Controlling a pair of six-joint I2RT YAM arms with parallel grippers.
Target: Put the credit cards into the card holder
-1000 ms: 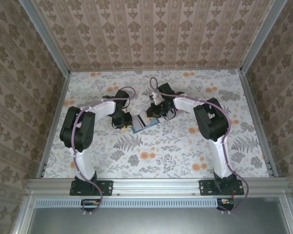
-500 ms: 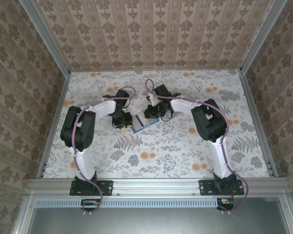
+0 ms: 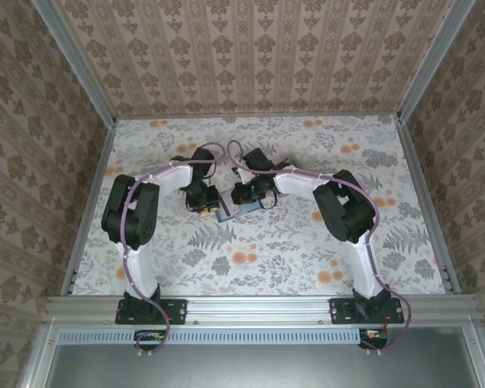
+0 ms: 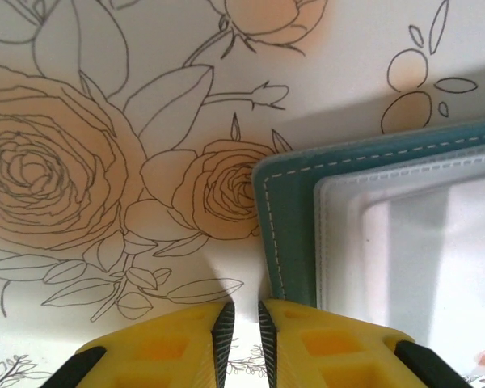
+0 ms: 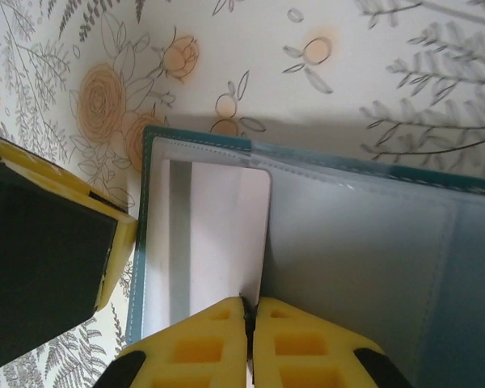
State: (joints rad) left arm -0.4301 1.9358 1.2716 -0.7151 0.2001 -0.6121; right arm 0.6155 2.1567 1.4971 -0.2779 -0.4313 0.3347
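Seen from above, the left gripper [image 3: 204, 200] and the right gripper [image 3: 244, 194] crowd together over the card holder [image 3: 233, 212], which lies open on the floral table [image 3: 267, 259]. The left wrist view adds detail: its yellow jaws stand a narrow slit apart at the holder's teal corner, and I cannot tell whether they pinch it. The right wrist view shows that gripper's jaws closed on the near edge of a white credit card [image 5: 218, 234] lying in the holder's left pocket.

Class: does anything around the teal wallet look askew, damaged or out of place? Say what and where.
Nothing looks damaged or spilled. The card holder lies open, at a slant on the table in the top view. A white card sits at its end pocket with one corner at the shut right gripper: likely mid-insertion, not a fault.
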